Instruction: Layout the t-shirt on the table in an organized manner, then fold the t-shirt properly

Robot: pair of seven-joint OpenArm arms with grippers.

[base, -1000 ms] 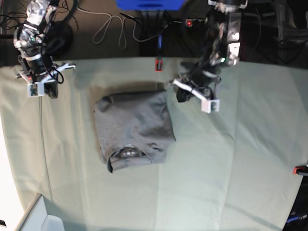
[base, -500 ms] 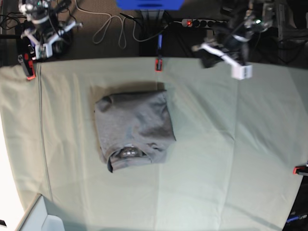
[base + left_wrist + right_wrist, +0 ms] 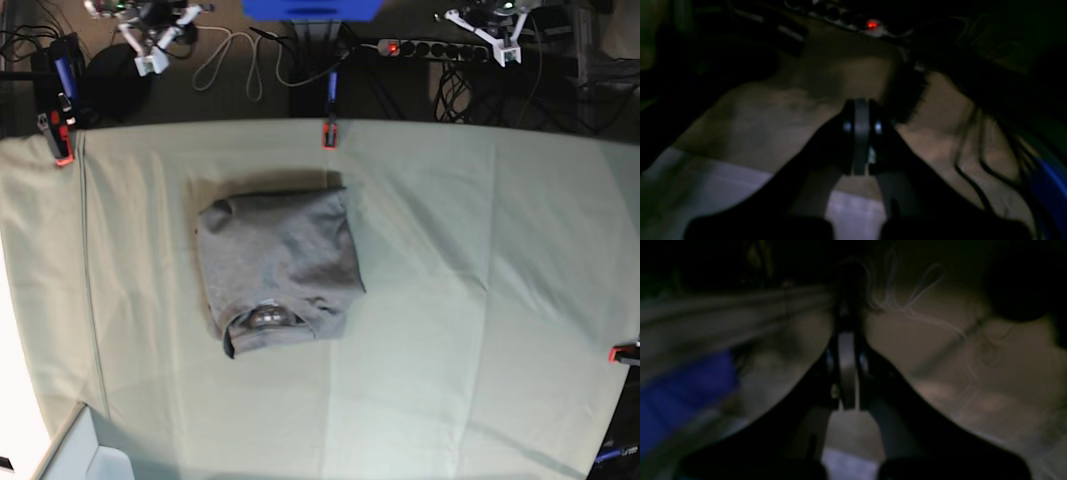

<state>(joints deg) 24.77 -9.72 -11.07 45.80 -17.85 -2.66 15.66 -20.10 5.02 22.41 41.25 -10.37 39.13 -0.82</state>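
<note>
Grey fabric, the shirt (image 3: 278, 270), lies folded into a compact block left of centre in the base view, collar toward the lower edge, resting on the bench (image 3: 480, 300) and touched by neither arm. Your left hand (image 3: 484, 33) sits at the upper right of that frame and your right hand (image 3: 150, 45) at the upper left, both beyond the bench's far edge, over the floor. Each wrist view shows its hand clenched on nothing, jaws pressed together.

Risks, as judged from here: the fold looks loose at its lower left corner, where a flap juts out; any brush from an arm coming back could open it. Loose cables (image 3: 232, 60) and a power strip (image 3: 440, 48) lie under the hands, so a low sweep could snag them.

Room: the shirt is well apart from every bench edge, nearest the far one by the red clamp (image 3: 328, 134). The right half and lower part of the bench carry nothing.
</note>
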